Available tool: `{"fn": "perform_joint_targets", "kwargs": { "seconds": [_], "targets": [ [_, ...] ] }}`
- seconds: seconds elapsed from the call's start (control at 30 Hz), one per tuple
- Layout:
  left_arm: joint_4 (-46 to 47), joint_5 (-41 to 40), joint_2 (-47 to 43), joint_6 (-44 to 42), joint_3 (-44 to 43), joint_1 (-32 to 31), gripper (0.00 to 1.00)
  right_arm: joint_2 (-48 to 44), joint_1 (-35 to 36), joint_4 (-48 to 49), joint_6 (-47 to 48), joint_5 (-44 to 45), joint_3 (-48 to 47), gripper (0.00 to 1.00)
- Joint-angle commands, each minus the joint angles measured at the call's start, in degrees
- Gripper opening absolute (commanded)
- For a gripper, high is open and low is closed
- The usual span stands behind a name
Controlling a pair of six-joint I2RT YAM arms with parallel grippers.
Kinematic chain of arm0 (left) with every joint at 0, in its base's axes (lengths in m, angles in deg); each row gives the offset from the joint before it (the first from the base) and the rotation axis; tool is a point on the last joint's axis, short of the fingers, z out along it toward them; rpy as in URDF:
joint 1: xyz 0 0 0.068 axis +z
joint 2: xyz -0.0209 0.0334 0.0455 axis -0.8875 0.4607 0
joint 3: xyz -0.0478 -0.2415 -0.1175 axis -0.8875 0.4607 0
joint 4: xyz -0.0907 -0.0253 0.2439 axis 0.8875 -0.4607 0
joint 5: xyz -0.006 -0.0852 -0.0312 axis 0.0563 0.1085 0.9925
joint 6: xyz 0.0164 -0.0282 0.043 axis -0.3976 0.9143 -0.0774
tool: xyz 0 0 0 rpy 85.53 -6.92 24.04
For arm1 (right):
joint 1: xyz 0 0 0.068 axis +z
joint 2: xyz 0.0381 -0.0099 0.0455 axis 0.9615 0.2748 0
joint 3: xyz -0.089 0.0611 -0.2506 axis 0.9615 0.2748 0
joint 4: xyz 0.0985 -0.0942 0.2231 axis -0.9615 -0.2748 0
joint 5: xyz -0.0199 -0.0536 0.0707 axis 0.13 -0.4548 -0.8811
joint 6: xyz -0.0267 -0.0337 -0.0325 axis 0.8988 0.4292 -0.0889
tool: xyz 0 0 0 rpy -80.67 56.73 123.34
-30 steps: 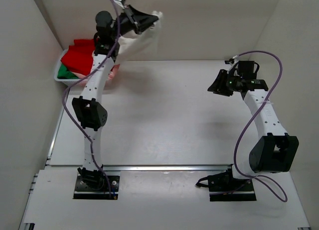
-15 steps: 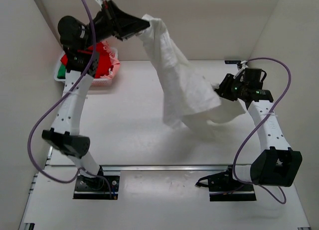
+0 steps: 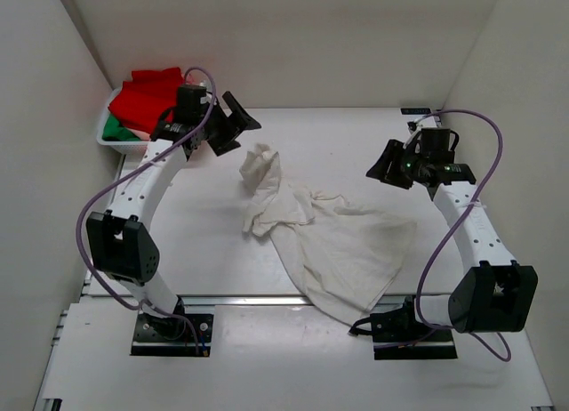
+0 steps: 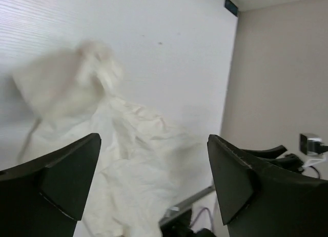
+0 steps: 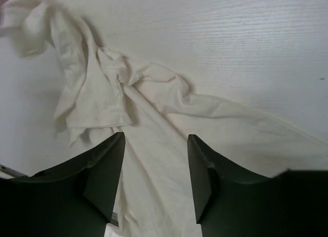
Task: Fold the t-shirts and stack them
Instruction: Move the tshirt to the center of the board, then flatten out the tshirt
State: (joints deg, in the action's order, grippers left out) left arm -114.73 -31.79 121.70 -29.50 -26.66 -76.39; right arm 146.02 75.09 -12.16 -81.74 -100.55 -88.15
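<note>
A large wrinkled off-white t-shirt (image 3: 333, 242) lies crumpled on the table, bunched at its upper left and spreading to the front edge; it also shows in the left wrist view (image 4: 128, 160) and the right wrist view (image 5: 154, 119). Red and green t-shirts (image 3: 147, 95) sit in the basket at the back left. My left gripper (image 3: 233, 124) hangs wide open above the table, left of the shirt's bunched end, holding nothing (image 4: 154, 170). My right gripper (image 3: 388, 165) is open too, above the table to the shirt's right, empty (image 5: 155, 165).
A white mesh basket (image 3: 116, 135) stands in the back left corner against the wall. Walls close in the table on the left, back and right. A metal rail (image 3: 267, 300) runs along the table's front edge.
The left gripper let go of the off-white t-shirt and dropped from high at the back to low near the basket. The shirt fell crumpled onto the table. The right gripper opened wider.
</note>
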Motion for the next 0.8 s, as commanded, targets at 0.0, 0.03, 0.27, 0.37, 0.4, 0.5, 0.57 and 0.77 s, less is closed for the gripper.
{"fn": "perform_joint_targets", "kwargs": {
  "seconds": [0.0, 0.03, 0.27, 0.37, 0.4, 0.5, 0.57, 0.77],
  "targets": [
    [-5.6, -8.0, -7.5, -4.9, 2.0, 1.0, 0.98, -1.2, -0.5, 0.1, 1.1, 0.9, 0.1, 0.51],
    [-6.6, -8.8, -8.9, -5.0, 3.4, 1.9, 0.98, -1.0, -0.4, -1.5, 1.8, 1.8, -0.5, 0.57],
    [-13.2, -16.2, -16.4, -13.3, 16.1, -3.6, 0.85, 3.0, 2.2, -14.6, 4.1, 13.9, -2.7, 0.61],
    [-13.1, -16.8, -20.4, -14.1, 25.4, -8.3, 0.8, 1.2, -0.4, -16.2, 1.4, 18.5, 0.3, 0.6],
    [-12.4, -16.5, -21.7, -13.2, 29.0, -8.7, 0.79, 0.3, -0.9, -16.2, 0.7, 18.7, 1.9, 0.6],
    [-10.3, -13.6, -22.2, -10.3, 34.4, -8.2, 0.74, -1.9, -4.6, -16.9, -2.3, 18.8, 4.4, 0.59],
    [-8.4, -15.1, -21.6, -8.8, 34.4, -9.3, 0.7, -2.3, -5.1, -15.6, -2.0, 19.8, 6.2, 0.58],
    [-3.3, -14.2, -13.3, -4.9, 29.6, -10.2, 0.56, 0.1, -4.3, -13.5, -2.6, 18.7, 6.9, 0.57]
  ]
}}
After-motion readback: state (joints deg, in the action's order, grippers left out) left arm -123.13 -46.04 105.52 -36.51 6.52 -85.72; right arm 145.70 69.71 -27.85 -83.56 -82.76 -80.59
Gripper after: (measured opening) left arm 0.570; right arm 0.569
